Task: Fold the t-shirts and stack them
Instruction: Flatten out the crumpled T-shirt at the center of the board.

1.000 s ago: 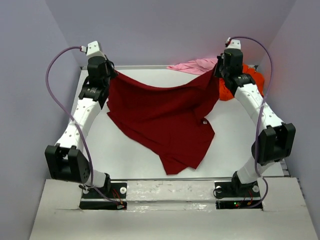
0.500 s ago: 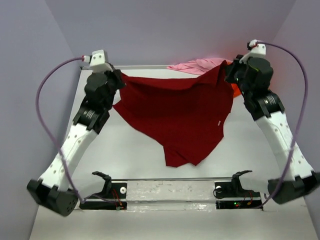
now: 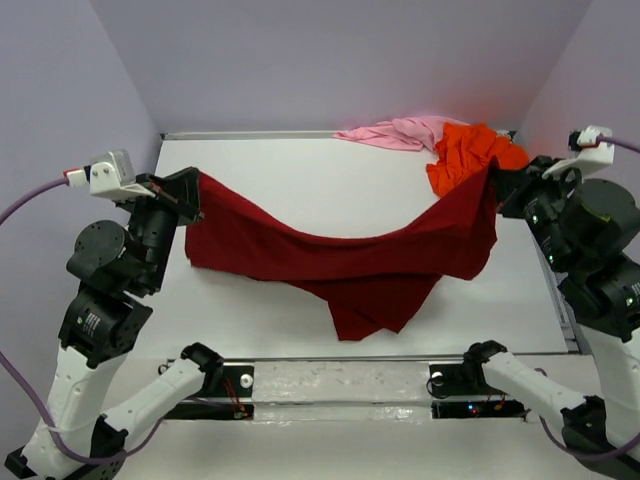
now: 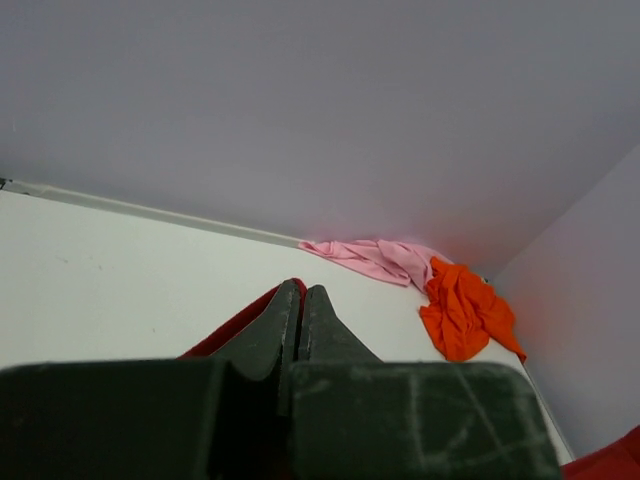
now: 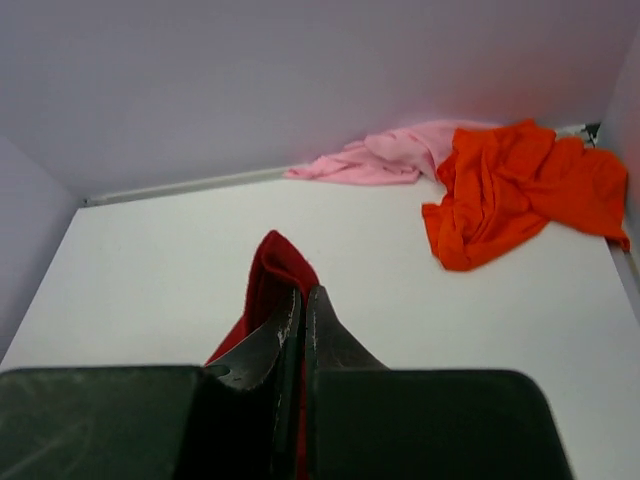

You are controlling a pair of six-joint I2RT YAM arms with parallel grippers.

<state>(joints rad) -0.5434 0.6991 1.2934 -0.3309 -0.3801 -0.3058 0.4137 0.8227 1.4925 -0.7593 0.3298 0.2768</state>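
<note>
The dark red t-shirt hangs stretched between both grippers above the table, sagging in the middle, its lower part trailing near the front edge. My left gripper is shut on its left corner, which peeks past the fingertips in the left wrist view. My right gripper is shut on its right corner, seen bunched above the fingertips in the right wrist view. The orange t-shirt lies crumpled at the back right. The pale pink t-shirt lies crumpled along the back edge beside it.
The white table is walled by lilac panels at the back and sides. A metal rail with the arm bases runs along the near edge.
Both arms have swung outward and toward the near side, raising and spreading the red t-shirt wider between them. The orange t-shirt, partly hidden by the right arm and red cloth before, now shows more fully.
</note>
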